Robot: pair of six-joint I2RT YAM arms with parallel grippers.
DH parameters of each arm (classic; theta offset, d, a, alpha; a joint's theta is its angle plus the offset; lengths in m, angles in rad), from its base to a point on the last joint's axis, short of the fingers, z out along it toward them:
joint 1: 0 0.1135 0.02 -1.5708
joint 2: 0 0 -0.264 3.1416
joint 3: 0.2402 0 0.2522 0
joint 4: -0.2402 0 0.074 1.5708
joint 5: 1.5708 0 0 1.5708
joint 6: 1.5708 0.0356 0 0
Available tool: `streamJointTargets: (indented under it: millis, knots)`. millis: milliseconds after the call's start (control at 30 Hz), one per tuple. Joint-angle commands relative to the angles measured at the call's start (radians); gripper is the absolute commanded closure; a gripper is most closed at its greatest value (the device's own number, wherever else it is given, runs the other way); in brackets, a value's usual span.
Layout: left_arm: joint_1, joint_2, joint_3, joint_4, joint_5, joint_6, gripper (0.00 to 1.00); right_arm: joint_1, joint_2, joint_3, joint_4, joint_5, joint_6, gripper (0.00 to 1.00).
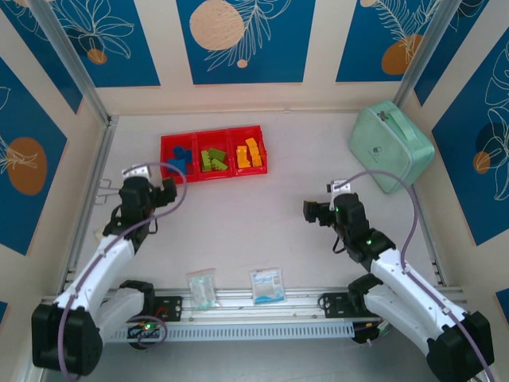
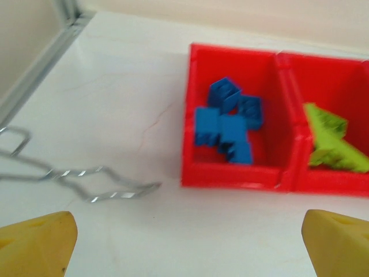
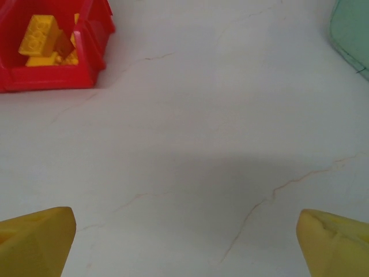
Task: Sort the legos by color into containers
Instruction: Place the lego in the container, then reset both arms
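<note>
Left gripper (image 2: 184, 247): yellow fingertips spread wide, nothing held. Right gripper (image 3: 184, 242): likewise spread and bare.

Red tray (image 1: 213, 177), far side of the table, left of centre:
- left bin: blue legos (image 2: 228, 124)
- middle bin: green legos (image 2: 330, 144), cut off by the frame edge
- right bin: orange-yellow legos (image 3: 40, 40)

Clear packets (image 1: 266, 285): blue print, possibly lettering, too small to read.

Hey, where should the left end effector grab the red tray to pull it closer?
Grip the near wall of the tray by its left corner, bringing the left end effector straight down, one finger inside and one outside. That wall is thin, upright and faces the arm, and the blue bricks seem to leave a bare strip there.
</note>
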Motion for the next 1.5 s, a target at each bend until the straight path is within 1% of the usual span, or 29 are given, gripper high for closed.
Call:
streamJointTargets:
  millis: [0,67,133,233,333,367,433,467,500,567,667,700,733,767,800,833,967,1033,1067,1100,1133,1167,1200,1233,1267,1300,1367,1433,1467]
  knots:
    - [0.007,-0.116,-0.103,0.087,-0.092,0.048,0.01,-0.068,-0.01,-0.077,0.308,0.019,-0.107,0.01]
    - [0.006,-0.162,-0.162,0.15,-0.101,0.088,0.01,-0.127,0.031,-0.122,0.377,0.008,-0.123,0.01]
    - [0.007,-0.177,-0.221,0.251,-0.097,0.125,0.01,-0.185,0.075,-0.172,0.499,-0.033,-0.111,0.01]
    - [0.009,-0.137,-0.362,0.543,-0.139,0.163,0.01,-0.288,0.122,-0.19,0.554,-0.137,-0.049,0.01]
    - [0.02,-0.023,-0.381,0.644,-0.167,0.217,0.01,-0.334,0.202,-0.204,0.645,-0.149,-0.112,0.01]
    - [0.03,0.029,-0.376,0.679,-0.146,0.208,0.01,-0.349,0.23,-0.192,0.657,-0.15,-0.127,0.01]
    - [0.05,0.153,-0.363,0.774,-0.059,0.18,0.01,-0.377,0.272,-0.174,0.671,-0.214,-0.15,0.01]
    - [0.055,0.23,-0.342,0.832,-0.043,0.177,0.01,-0.383,0.299,-0.166,0.692,-0.226,-0.151,0.01]
    - [0.057,0.281,-0.316,0.838,-0.017,0.169,0.01,-0.381,0.326,-0.158,0.707,-0.23,-0.155,0.01]
    - [0.063,0.398,-0.245,0.876,0.05,0.205,0.01,-0.377,0.393,-0.126,0.736,-0.232,-0.173,0.01]
    - [0.083,0.507,-0.105,0.752,0.13,0.259,0.01,-0.372,0.481,-0.083,0.773,-0.239,-0.194,0.01]
    - [0.088,0.537,-0.095,0.756,0.156,0.265,0.01,-0.372,0.506,-0.075,0.799,-0.244,-0.198,0.01]
    - [0.095,0.598,-0.111,0.855,0.18,0.265,0.01,-0.373,0.535,-0.069,0.828,-0.256,-0.205,0.01]
    - [0.104,0.653,-0.136,0.964,0.238,0.28,0.01,-0.377,0.564,-0.059,0.86,-0.281,-0.212,0.01]
    - [0.105,0.657,-0.157,0.997,0.287,0.297,0.01,-0.382,0.58,-0.028,0.831,-0.305,-0.213,0.01]
    - [0.104,0.656,-0.159,0.998,0.284,0.294,0.01,-0.392,0.596,0.004,0.765,-0.361,-0.218,0.01]
    - [0.107,0.657,-0.153,0.988,0.276,0.29,0.01,-0.407,0.697,0.141,0.626,-0.599,-0.263,0.01]
    - [0.108,0.657,-0.152,0.988,0.274,0.292,0.0,-0.423,0.744,0.137,0.703,-0.645,-0.239,0.01]
    - [0.107,0.657,-0.153,0.987,0.274,0.291,0.01,-0.449,0.729,0.112,0.696,-0.65,-0.222,0.01]
    - [0.107,0.657,-0.155,0.991,0.273,0.292,0.01,-0.459,0.74,0.035,0.836,-0.62,-0.199,0.01]
    - [0.106,0.657,-0.155,0.991,0.271,0.293,0.01,-0.467,0.798,-0.06,1.095,-0.565,-0.151,0.01]
    - [0.106,0.657,-0.154,0.99,0.27,0.293,0.01,-0.475,0.819,-0.117,1.263,-0.556,-0.129,0.01]
    - [0.106,0.657,-0.155,0.992,0.27,0.293,0.01,-0.478,0.777,-0.111,1.192,-0.571,-0.147,0.01]
    - [0.104,0.655,-0.154,0.989,0.268,0.294,0.01,-0.476,0.761,-0.061,1.053,-0.591,-0.164,0.01]
    - [0.104,0.657,-0.155,0.991,0.268,0.293,0.01,-0.474,0.802,-0.003,1.022,-0.624,-0.157,0.01]
    - [0.104,0.657,-0.154,0.989,0.266,0.295,0.01,-0.486,0.785,-0.008,0.991,-0.633,-0.157,0.01]
    - [0.103,0.656,-0.155,0.992,0.26,0.295,0.01,-0.488,0.791,-0.02,1.035,-0.578,-0.127,0.01]
    - [0.102,0.655,-0.156,0.993,0.26,0.294,0.01,-0.448,0.778,0.029,0.91,-0.469,-0.147,0.01]
    - [0.101,0.655,-0.157,0.993,0.26,0.295,0.01,-0.433,0.781,0.013,0.943,-0.438,-0.154,0.01]
